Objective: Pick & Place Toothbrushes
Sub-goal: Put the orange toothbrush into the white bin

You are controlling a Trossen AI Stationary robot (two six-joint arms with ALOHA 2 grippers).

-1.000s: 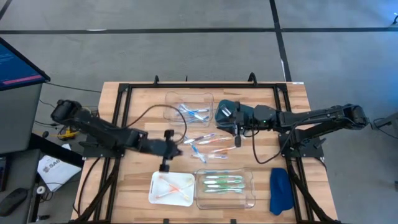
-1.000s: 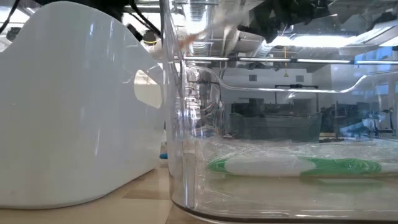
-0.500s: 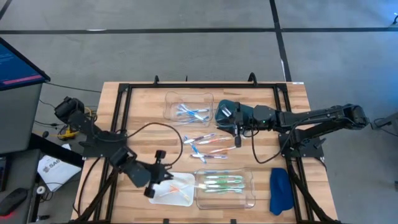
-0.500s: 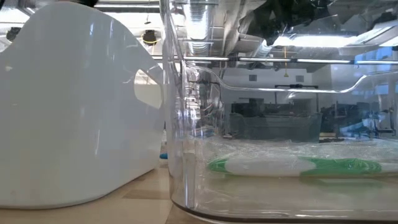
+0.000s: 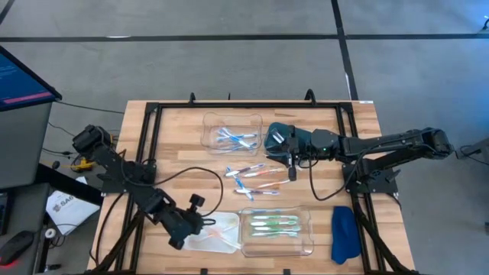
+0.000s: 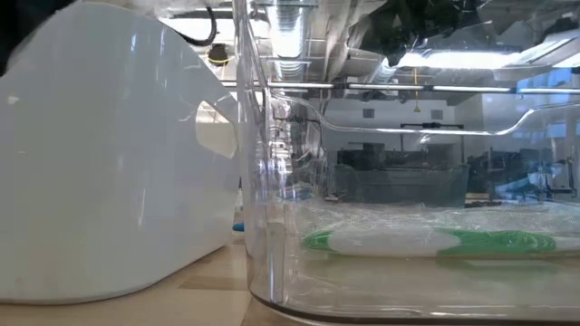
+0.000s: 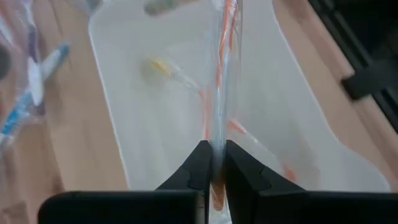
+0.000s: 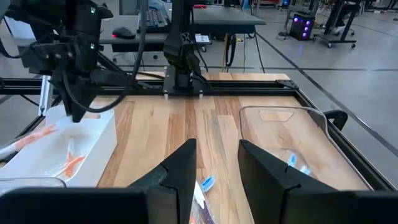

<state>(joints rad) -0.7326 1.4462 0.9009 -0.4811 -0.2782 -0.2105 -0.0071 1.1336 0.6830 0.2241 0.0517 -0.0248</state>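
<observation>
Left tool [image 7: 213, 163] clamped on an orange toothbrush [image 7: 222, 74] above the white tray [image 7: 298, 118]; right tool [image 8: 216, 163], fingers apart, waits mid-desk. Releasing early could bounce it out.

The left arm reaches from the bench's [image 5: 168, 145] left edge toward its near side, its left gripper [image 7: 213, 163] angled down over the white tray [image 5: 221, 241], with both fingers pressed together on a thin orange-pink toothbrush [image 7: 221, 93]. The right arm stretches from the bench's right edge toward its middle, level above the wood, and the right gripper [image 8: 216, 163] hangs there with a clear gap between its fingers and nothing between them.
</observation>
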